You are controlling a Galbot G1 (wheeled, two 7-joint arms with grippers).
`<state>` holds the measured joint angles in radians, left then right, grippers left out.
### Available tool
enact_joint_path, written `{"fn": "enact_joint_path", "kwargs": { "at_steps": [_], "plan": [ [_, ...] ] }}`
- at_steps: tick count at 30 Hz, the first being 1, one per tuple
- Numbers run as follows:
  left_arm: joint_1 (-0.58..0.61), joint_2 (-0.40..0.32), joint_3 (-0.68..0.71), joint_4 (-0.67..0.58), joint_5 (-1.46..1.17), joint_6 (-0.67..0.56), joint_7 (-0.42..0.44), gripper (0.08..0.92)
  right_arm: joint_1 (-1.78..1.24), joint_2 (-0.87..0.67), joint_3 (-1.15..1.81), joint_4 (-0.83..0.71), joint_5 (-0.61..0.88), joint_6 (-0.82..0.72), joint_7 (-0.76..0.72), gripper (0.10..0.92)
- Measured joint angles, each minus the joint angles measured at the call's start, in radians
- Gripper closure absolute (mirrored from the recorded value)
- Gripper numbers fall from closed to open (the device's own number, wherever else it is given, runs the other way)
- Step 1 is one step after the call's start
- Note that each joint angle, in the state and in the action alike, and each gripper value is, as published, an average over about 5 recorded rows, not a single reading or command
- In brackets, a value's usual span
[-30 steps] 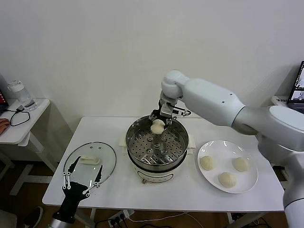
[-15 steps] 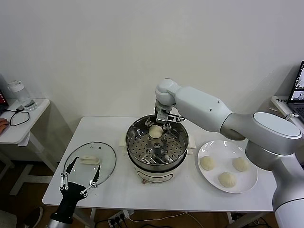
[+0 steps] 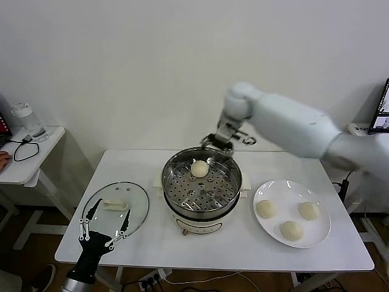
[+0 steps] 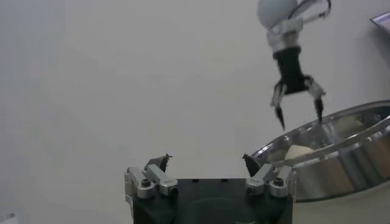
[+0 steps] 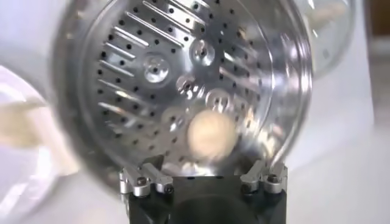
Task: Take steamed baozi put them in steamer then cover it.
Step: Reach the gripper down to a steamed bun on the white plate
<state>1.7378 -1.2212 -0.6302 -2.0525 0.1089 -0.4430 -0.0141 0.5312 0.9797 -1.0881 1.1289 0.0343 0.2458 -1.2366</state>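
The steamer [image 3: 201, 185] stands mid-table, its perforated tray [image 5: 183, 79] open to view. One baozi [image 3: 199, 168] lies on the tray's far side; it also shows in the right wrist view [image 5: 210, 135]. My right gripper [image 3: 217, 146] is open and empty, just above the steamer's back rim. Three baozi [image 3: 291, 230] lie on the white plate [image 3: 319, 234]. The glass cover [image 3: 137, 210] lies flat on the table to the left. My left gripper [image 3: 104, 228] is open and empty over the cover's near edge.
A side table [image 3: 24, 167] with a water jug [image 3: 23, 117] and cables stands far left. The wall is close behind the steamer. The left wrist view shows the right gripper [image 4: 298, 100] above the steamer's rim [image 4: 341, 152].
My right gripper has let go of the baozi, which now rests on the tray. The gripper has risen and drawn back to the right. The left gripper has barely moved.
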Motion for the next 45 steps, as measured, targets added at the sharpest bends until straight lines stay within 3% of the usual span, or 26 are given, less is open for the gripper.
{"fn": "enact_joint_path", "kwargs": {
  "at_steps": [7,16,45],
  "plan": [
    [-0.007,0.003,0.003,-0.003,0.000,0.002,-0.001,0.177,0.010,-0.179,-0.112,0.042,0.159,-0.165,0.043,0.203],
    [-0.014,-0.004,0.011,-0.006,-0.001,0.011,-0.002,0.177,-0.085,-0.288,-0.172,0.066,0.243,-0.279,0.116,0.203],
    [0.004,-0.016,0.004,-0.003,0.004,0.008,-0.003,0.177,-0.322,-0.223,-0.117,-0.030,0.268,-0.347,0.223,0.217]
  ]
}}
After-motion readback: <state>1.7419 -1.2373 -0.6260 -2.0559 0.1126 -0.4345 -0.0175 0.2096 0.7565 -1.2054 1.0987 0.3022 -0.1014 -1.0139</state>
